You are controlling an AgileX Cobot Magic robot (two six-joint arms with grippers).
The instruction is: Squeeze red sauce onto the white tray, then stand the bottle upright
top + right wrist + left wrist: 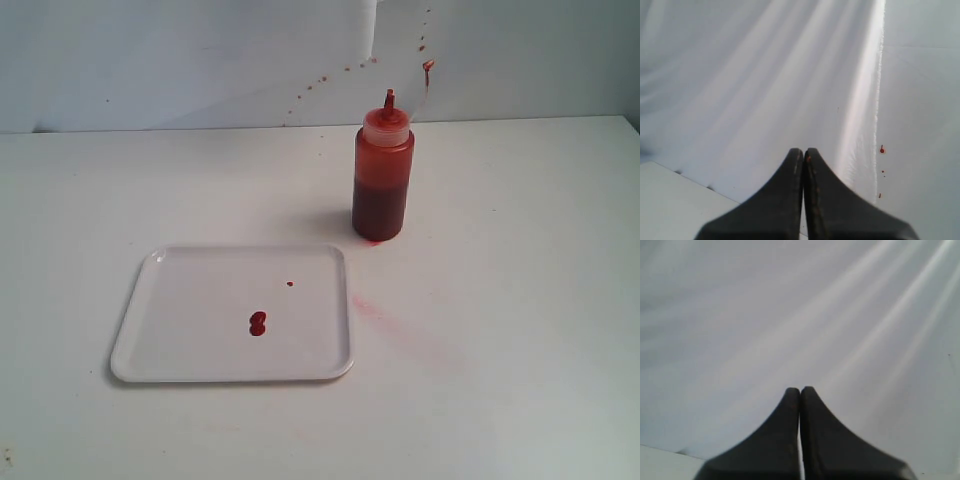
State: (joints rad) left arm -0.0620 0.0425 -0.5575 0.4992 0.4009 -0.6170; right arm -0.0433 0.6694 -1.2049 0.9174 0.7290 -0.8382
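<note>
The bottle (pixel 381 180) stands upright on the table behind the right end of the white tray (pixel 180 330), its red-stained nozzle pointing up. On the tray lies red sauce (pixel 258 323) as a double blob near the middle, with a small drop (pixel 290 284) farther back. Neither gripper shows in the exterior view. The left gripper (pixel 800 390) is shut with nothing between its fingers and faces a white backdrop. My right gripper (pixel 803 151) is also shut and empty, facing the white backdrop.
A faint pink smear (pixel 372 310) marks the table right of the tray. Dried red specks (pixel 320 82) dot the white backdrop behind the bottle, and a few specks (pixel 882 149) show in the right wrist view. The table's back edge meets the backdrop.
</note>
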